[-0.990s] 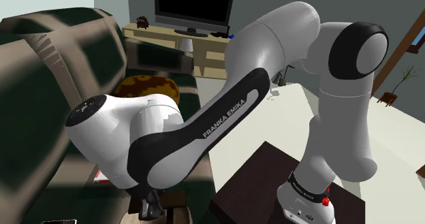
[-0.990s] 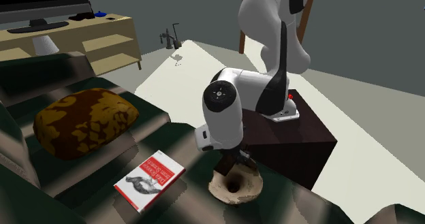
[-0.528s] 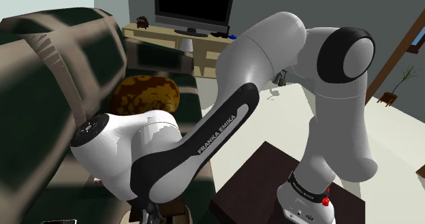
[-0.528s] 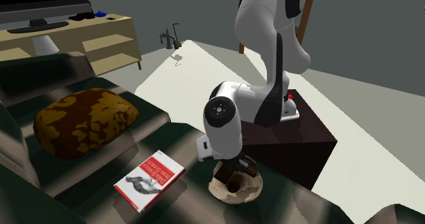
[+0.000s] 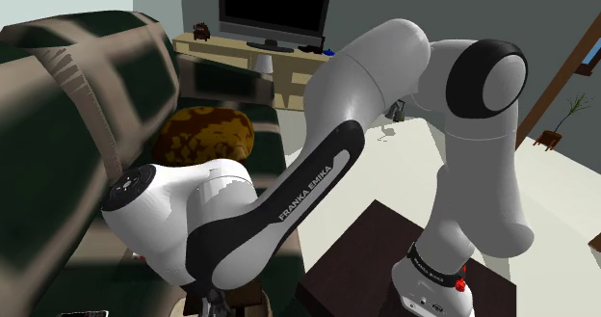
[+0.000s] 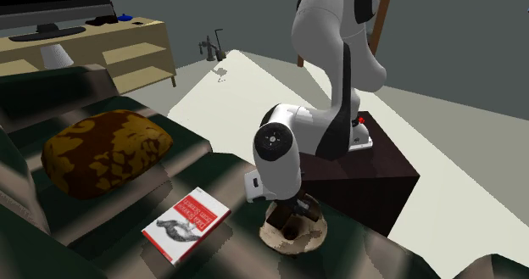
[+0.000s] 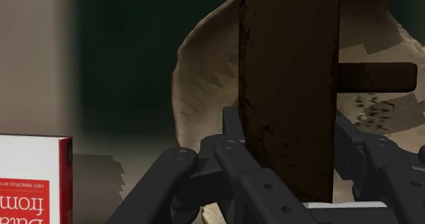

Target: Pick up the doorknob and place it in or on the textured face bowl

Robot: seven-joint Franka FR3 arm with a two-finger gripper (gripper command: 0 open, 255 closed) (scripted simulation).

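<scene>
Doorknob (image 7: 289,86) (dark brown plate, stub rod) clasped between gripper (image 7: 286,163) fingers, parted only by its width, low over beige textured bowl (image 7: 204,73); red-and-white book (image 6: 186,225) at bowl's nine o'clock, second exterior view.

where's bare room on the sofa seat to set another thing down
Free: the sofa seat between cushion and book, and a narrow strip between book and bowl. Crowded: the bowl, where the jaws hold the doorknob.
</scene>
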